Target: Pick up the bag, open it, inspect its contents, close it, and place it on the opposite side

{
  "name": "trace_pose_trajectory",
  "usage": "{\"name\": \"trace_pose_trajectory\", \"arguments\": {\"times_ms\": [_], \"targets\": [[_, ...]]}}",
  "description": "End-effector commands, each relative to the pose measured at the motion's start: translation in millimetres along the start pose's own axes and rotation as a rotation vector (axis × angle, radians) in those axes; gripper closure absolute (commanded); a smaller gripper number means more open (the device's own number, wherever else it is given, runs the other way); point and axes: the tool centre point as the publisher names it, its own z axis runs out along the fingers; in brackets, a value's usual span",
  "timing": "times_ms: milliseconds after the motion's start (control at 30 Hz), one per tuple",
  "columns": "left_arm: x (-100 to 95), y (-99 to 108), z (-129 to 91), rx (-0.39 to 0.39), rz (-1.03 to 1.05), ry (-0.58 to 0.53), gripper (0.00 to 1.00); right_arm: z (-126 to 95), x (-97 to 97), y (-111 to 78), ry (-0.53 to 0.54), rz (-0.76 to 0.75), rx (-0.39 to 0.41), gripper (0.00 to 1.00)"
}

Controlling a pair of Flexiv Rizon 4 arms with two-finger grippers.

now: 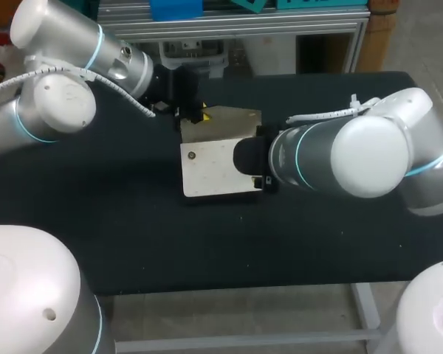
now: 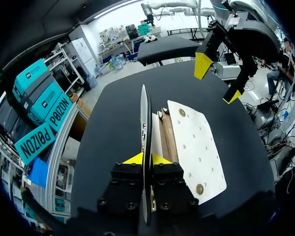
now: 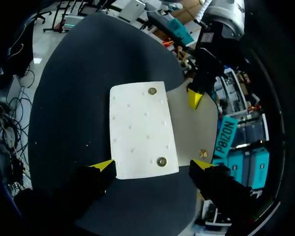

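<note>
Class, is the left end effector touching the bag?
Touching. The left wrist view shows the left end effector clamped on the upright flap of the bag, one finger each side.

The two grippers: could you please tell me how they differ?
The left gripper has its fingers shut on the bag's upright panel; the right gripper has its fingers wide open, holding nothing. The left grips at the bag's edge; the right hangs above the open flap. Both have yellow tips.

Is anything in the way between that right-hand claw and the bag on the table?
Nothing visible. The right gripper hangs open over the bag, with no object between them. The left gripper clamps the bag's upright panel, off to one side of that path.
</note>
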Motion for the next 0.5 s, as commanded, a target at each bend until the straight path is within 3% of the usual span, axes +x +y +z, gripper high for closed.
{"name": "trace_pose_trajectory", "arguments": {"times_ms": [33,100,133,167,200,233,333,400,500], "targets": [[0.2,-12.9,-13.8,-0.017,0.007,0.002,1.00,-2.0,-4.9,-3.8,-0.049,-0.007,-0.012,0.00],[0.2,-17.0,-17.7,-0.019,0.012,0.002,1.00,-0.3,-11.2,-4.0,-0.060,-0.009,-0.009,0.03],[0.3,-18.6,-19.8,-0.020,0.014,0.002,1.00,0.4,-14.2,-4.3,-0.063,-0.009,-0.006,0.23],[0.5,-20.2,-22.3,-0.020,0.017,0.002,1.00,0.6,-17.0,-4.5,-0.069,-0.011,-0.007,0.31],[1.0,-21.7,-24.5,-0.015,0.019,0.007,1.00,0.7,-19.7,-4.7,-0.074,-0.013,-0.010,0.55],[1.6,-22.9,-26.3,-0.015,0.019,0.008,1.00,0.9,-22.2,-5.2,-0.080,-0.014,-0.014,0.62],[4.0,-26.3,-30.7,-0.003,0.019,0.029,1.00,1.9,-28.7,-6.3,-0.100,-0.020,-0.029,0.58],[6.0,-27.3,-31.7,0.004,0.017,0.048,1.00,3.1,-32.0,-6.9,-0.109,-0.023,-0.035,0.64],[10.4,-29.4,-33.1,0.007,0.016,0.062,1.00,6.7,-37.3,-7.0,-0.128,-0.033,-0.051,0.83]]}}
